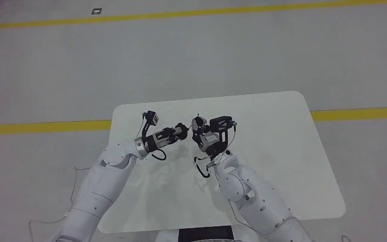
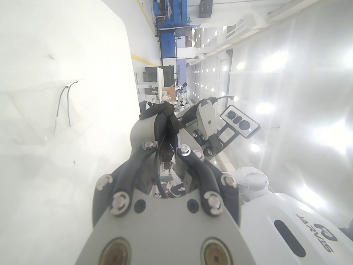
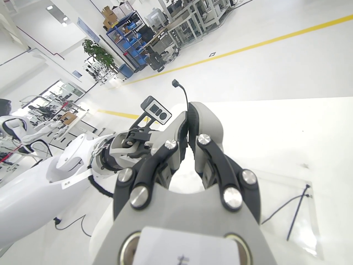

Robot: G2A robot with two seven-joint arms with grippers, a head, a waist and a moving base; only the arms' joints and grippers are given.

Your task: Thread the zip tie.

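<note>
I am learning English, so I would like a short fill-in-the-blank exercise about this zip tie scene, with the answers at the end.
1. The right tool is ___ on the zip tie.
2. The zip tie is ___ in colour.
3. To one side, ___ spare ties lie flat.
4. The left tool meets the right tool above the ___ table.

Answers: shut; black; two; white
</note>
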